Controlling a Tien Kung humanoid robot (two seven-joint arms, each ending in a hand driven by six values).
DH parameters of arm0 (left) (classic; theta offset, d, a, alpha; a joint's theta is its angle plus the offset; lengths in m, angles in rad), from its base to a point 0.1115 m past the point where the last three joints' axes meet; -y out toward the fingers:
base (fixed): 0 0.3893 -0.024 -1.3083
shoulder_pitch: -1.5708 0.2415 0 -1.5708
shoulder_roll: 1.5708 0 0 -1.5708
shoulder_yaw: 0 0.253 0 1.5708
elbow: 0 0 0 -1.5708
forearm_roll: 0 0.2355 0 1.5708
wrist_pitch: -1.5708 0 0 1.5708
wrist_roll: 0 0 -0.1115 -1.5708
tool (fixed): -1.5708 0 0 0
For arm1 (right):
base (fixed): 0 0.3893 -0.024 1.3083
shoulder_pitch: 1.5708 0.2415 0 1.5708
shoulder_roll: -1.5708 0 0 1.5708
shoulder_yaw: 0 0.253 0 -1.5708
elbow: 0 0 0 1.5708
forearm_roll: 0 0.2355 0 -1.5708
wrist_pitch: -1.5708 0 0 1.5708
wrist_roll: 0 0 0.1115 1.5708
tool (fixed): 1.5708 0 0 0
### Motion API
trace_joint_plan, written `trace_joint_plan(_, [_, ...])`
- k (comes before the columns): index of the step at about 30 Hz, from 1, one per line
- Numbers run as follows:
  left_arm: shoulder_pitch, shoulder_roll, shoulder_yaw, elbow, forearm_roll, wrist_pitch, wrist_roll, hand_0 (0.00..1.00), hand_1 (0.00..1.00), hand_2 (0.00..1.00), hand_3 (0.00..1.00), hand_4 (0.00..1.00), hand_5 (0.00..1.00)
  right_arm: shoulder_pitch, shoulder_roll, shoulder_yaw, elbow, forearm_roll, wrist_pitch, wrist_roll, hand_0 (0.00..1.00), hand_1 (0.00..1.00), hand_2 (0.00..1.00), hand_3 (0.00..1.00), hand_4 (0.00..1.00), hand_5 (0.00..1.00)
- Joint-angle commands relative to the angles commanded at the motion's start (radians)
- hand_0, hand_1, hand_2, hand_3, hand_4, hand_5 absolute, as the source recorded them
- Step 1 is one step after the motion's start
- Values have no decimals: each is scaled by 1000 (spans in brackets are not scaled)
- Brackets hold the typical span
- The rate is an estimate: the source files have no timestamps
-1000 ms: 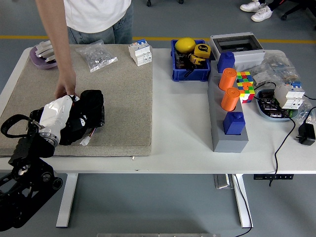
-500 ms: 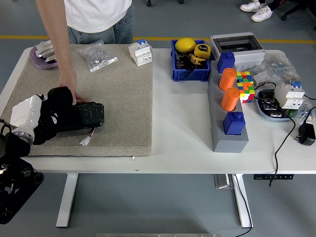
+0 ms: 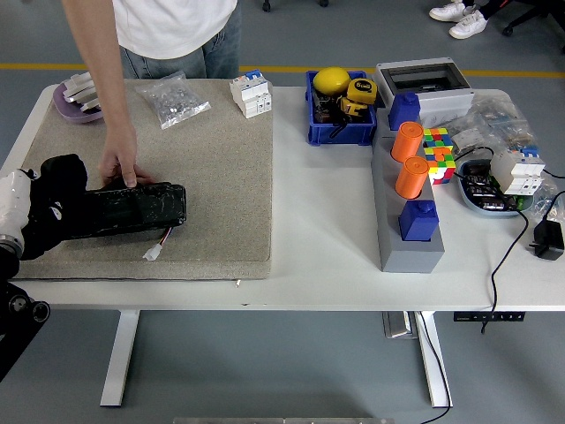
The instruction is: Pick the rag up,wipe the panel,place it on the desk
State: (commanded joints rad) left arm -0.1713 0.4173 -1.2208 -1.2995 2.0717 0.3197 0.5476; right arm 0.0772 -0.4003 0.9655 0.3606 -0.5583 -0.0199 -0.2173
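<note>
The left robot hand [image 3: 53, 208] is black, so can't make out its fingers. Its arm runs off the left edge. Can't tell any rag apart from the black panel [image 3: 132, 208].

blue bin [image 3: 340, 132] of tools, rubik's cube [image 3: 437, 146], two orange cylinders [image 3: 410, 159] right.

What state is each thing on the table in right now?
Left hand: at the mat's left end, on the panel's left end.
Panel: black, flat on the mat, held down by the person.
Person's hand: fingertips pressed on the panel's top edge.
Mat: flat on the table.
Blue bin: upright, full of tools.
Orange cylinders: upright in the grey block.
Rag: can't tell any apart from the black panel.
</note>
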Motion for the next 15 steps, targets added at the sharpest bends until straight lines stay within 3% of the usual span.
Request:
trace_joint_plan(5, [7,4,-11,6,-9,2,-4,219,116,529,488,242,2,0,0,1,1,-2,-1,0,796,701,708,688,998,735])
trace_joint_plan(15, [-4,-15,23,-17,-10,8,-8,218,118,529,487,244,2,-3,0,-6,-1,2,2,-2,796,701,708,688,998,734])
